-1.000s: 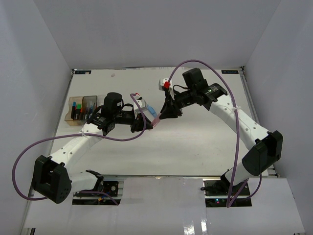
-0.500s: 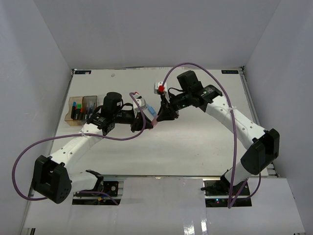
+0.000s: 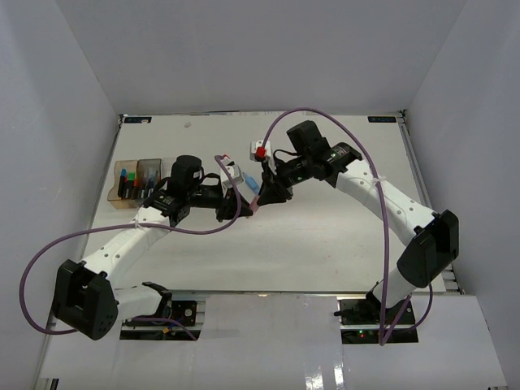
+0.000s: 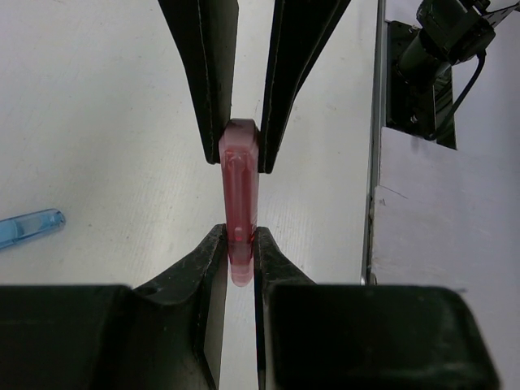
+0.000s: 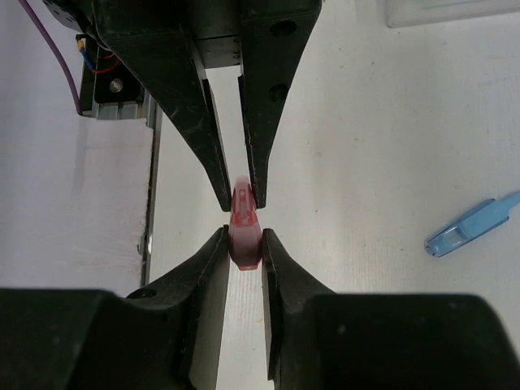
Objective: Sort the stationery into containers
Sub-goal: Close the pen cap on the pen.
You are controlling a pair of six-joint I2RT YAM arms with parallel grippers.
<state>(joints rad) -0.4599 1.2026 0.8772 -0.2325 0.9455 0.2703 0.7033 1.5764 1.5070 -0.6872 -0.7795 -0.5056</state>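
Note:
A translucent pink tapered piece [image 3: 256, 204] hangs above the table's middle, held at both ends. My left gripper [image 4: 238, 240] is shut on its narrow end [image 4: 239, 195]. From the opposite side, my right gripper [image 5: 244, 244] is shut on its wide end [image 5: 244, 236]. In the top view the left gripper [image 3: 244, 205] and right gripper [image 3: 265, 197] meet tip to tip. The containers [image 3: 122, 195] stand at the far left, amber and grey boxes with capped highlighters [image 3: 134, 183] inside. A clear blue tapered piece [image 3: 252, 182] lies on the table just behind the grippers.
The blue piece [image 4: 31, 227] [image 5: 471, 223] lies flat beside the meeting point. The left arm's wrist hides the right end of the row of boxes. Purple cables loop over both arms. White walls close the table in on three sides.
The right arm's wrist has swung left and lower, closer to the left gripper. The pink piece has stayed between both grippers. The left arm has barely moved.

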